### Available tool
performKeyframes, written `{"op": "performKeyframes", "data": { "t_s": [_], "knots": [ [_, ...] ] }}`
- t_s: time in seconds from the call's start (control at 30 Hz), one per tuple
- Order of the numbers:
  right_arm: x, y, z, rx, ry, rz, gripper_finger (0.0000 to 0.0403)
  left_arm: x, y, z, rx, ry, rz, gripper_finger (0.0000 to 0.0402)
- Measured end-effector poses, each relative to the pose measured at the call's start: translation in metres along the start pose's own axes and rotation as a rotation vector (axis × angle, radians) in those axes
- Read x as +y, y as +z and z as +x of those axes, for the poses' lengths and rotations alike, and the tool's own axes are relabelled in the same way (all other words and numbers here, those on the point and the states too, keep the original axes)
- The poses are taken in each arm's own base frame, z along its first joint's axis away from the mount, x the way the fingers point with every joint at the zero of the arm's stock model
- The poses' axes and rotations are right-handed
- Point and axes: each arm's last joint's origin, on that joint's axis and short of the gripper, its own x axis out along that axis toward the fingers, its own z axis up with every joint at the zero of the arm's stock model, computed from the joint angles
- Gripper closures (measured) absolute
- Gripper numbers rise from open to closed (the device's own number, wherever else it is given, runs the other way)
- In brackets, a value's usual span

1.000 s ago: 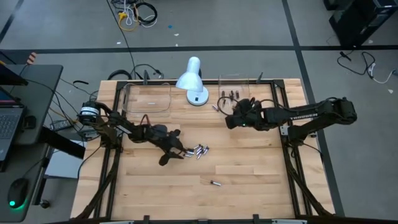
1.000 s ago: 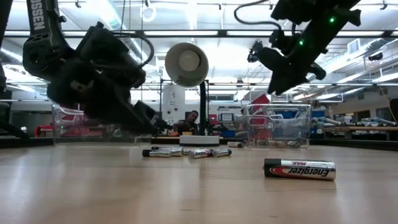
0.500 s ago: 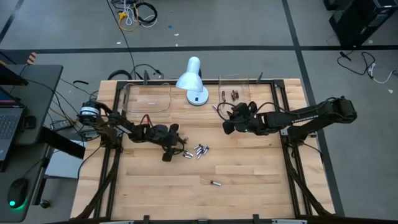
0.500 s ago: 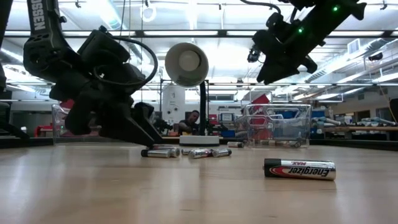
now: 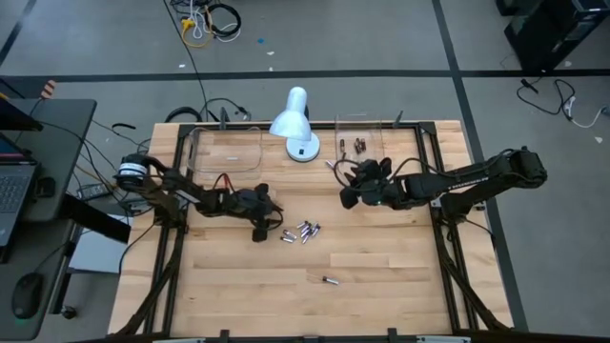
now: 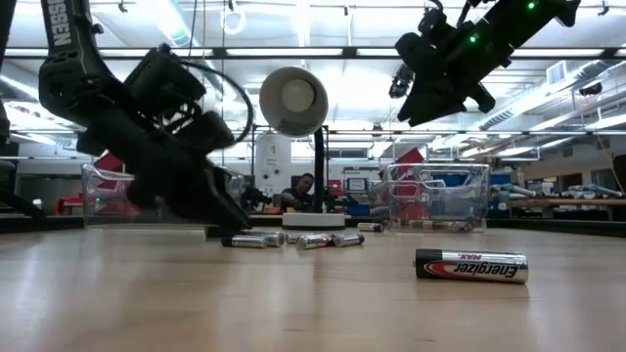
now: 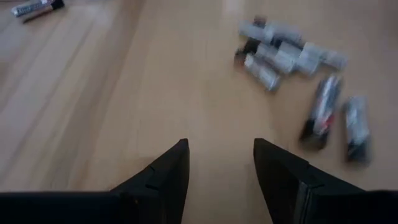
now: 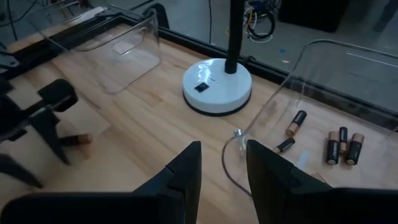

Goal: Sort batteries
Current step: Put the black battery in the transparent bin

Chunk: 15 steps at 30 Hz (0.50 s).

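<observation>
ITEM: sort batteries, risk notes.

- Left hand: low over desk, just beside the loose pile; fingers spread apart w/ bare wood between them, holding nothing.
- Right hand: raised above desk, near front of right tray; fingers apart w/ a narrow gap, nothing visible between them.
- Batteries, pile: silvery and dark cells lying close together mid-desk, some touching, at mixed angles.
- Battery, single: lies alone nearer the front edge, well apart from pile.
- Batteries, sorted: several brown-ended cells inside right tray.
- Left tray: clear, no cells seen in it.
- Lamp: white, stands between the trays at back.

RISKS (judgement):
1. Cells packed tight → left hand prob. nudges neighbours on closing; round bodies roll, pile scatters.
2. Two cells caught at once → mixed types dropped in one tray.
3. Cell gripped off-centre → tips, slips out en route.
4. Both arms near desk centre → paths may cross; lamp base close to the route to either tray, could get clipped.
5. Lone cell is easy to miss.
</observation>
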Motion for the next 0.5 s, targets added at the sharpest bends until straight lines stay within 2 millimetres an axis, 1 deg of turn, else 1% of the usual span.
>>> {"op": "performKeyframes", "data": {
  "t_s": [0.07, 0.2, 0.3, 0.4, 0.5],
  "knots": [
    [0.000, 0.000, 0.000, -0.001, -0.002, 0.001, 0.0290, -0.002, 0.004, -0.005, 0.000, -0.015, -0.056, 0.0224],
    [0.000, 0.000, 0.000, -0.002, -0.002, 0.000, 0.0290, -0.002, 0.007, -0.017, 0.052, -0.014, -0.181, 0.0224],
    [0.000, 0.000, 0.000, -0.003, -0.003, 0.003, 0.0290, -0.002, 0.011, -0.027, 0.095, -0.013, -0.311, 0.0224],
    [0.000, 0.001, 0.001, -0.006, -0.002, 0.008, 0.0290, -0.004, 0.015, -0.038, 0.176, -0.069, -0.442, 0.0224],
    [0.000, 0.001, 0.001, -0.008, -0.001, 0.009, 0.0290, -0.008, 0.020, -0.047, 0.239, -0.113, -0.523, 0.0224]
  ]
}}
